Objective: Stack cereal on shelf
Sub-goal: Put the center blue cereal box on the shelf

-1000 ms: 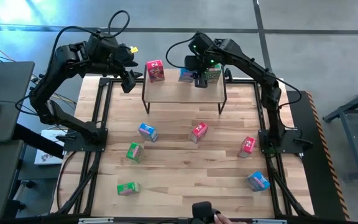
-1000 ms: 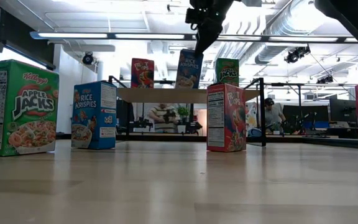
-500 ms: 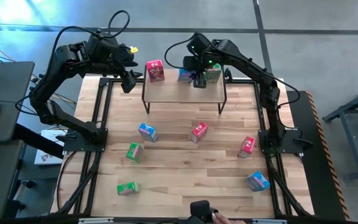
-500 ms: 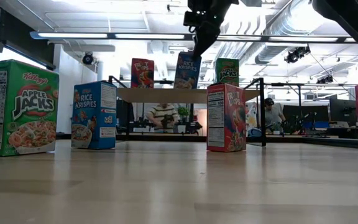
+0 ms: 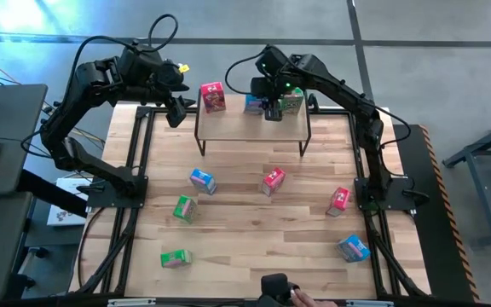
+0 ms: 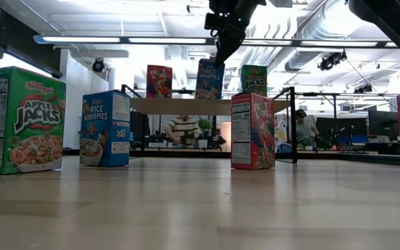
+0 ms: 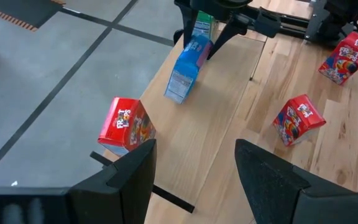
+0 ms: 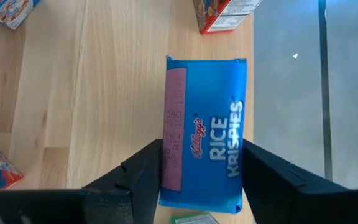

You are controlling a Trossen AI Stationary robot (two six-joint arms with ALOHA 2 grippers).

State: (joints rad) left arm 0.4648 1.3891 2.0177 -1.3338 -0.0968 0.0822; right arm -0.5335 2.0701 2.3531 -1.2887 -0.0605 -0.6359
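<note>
The shelf (image 5: 228, 126) stands at the table's far side. On its plank, resting on their bases, are a red cereal box (image 5: 212, 96), a blue one (image 5: 252, 104) and a green one (image 5: 292, 101). My right gripper (image 8: 202, 180) comes down on the blue box (image 6: 210, 78), its fingers on either side of the box's top. My left gripper (image 7: 194, 162) hangs open above the shelf's left end, near the red box (image 7: 124, 124), with nothing between its fingers. My right gripper has its two fingers against the two long edges of the blue box's top (image 8: 166, 168). It comes from above, slanting down from the table's right side. The box stands upright with its base on the shelf plank (image 6: 179, 105).
Several more cereal boxes are spread over the table: blue (image 5: 202, 180), red (image 5: 273, 179), red (image 5: 339, 198), green (image 5: 184, 207), green (image 5: 176, 257), blue (image 5: 354, 247). People sit in the room behind (image 6: 182, 128).
The blue box leaned under my right gripper a second ago. It has come upright and now stands on the shelf between the red and green boxes.
</note>
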